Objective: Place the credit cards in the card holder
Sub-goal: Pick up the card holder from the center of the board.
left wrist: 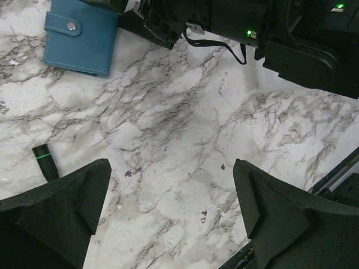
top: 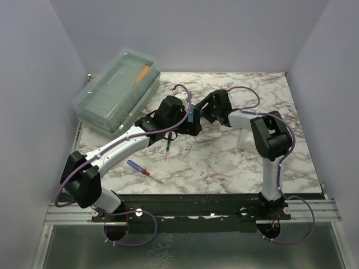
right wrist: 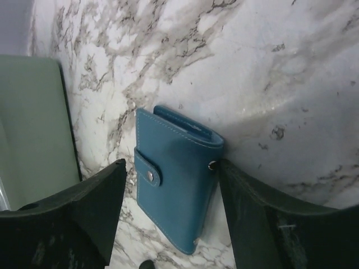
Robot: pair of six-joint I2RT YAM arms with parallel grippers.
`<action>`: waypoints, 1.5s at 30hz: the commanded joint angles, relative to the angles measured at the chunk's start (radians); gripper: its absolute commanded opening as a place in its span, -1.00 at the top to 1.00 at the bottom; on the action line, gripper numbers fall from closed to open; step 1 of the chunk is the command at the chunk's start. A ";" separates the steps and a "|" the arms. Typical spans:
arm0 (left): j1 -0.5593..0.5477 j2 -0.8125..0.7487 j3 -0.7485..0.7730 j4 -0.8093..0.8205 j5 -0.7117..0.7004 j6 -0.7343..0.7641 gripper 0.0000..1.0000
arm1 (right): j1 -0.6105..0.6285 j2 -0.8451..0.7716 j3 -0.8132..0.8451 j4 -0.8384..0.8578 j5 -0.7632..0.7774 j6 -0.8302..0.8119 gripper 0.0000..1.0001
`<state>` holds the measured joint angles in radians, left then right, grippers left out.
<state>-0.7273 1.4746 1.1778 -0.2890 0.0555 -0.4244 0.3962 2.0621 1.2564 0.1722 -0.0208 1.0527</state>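
Card holder [right wrist: 176, 179] lies flat on the counter [right wrist: 269, 67], snapped shut, about mid-counter in the far half. Right gripper [right wrist: 171, 168] straddles it. The holder's long axis runs along the jaws, so they'd close across the short width. One jaw looks to touch its edge and the tab-side jaw shows a gap, so it's spread, not gripping yet. Left gripper [left wrist: 171, 165] is wide apart and empty over bare marble, with the holder off to one side. Right arm is nearer. What looks like a credit card is partly visible under the right arm.
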 commanded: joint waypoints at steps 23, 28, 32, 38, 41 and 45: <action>0.238 0.191 -0.119 0.330 0.598 -0.408 -0.80 | -0.036 -0.597 -0.616 0.044 -0.374 -0.327 0.99; 0.237 0.255 -0.257 0.870 0.839 -0.724 -0.79 | -0.136 -0.875 -0.785 0.084 -0.581 -0.326 0.99; 0.211 0.275 -0.257 0.905 0.864 -0.740 -0.83 | -0.161 -1.049 -0.742 -0.104 -0.593 -0.375 0.99; 0.153 0.244 -0.236 0.969 0.930 -0.725 -0.87 | -0.185 -1.141 -0.708 -0.198 -0.622 -0.381 0.99; 0.128 0.236 -0.234 1.010 0.958 -0.735 -0.65 | -0.184 -1.172 -0.698 -0.186 -0.632 -0.355 0.99; 0.127 0.231 -0.248 1.098 0.972 -0.790 -0.33 | -0.185 -1.209 -0.679 -0.207 -0.632 -0.341 0.99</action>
<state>-0.5957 1.7428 0.9218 0.6605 0.9592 -1.1603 0.2146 0.8932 0.5350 0.0093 -0.6109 0.6918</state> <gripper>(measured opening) 0.752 0.012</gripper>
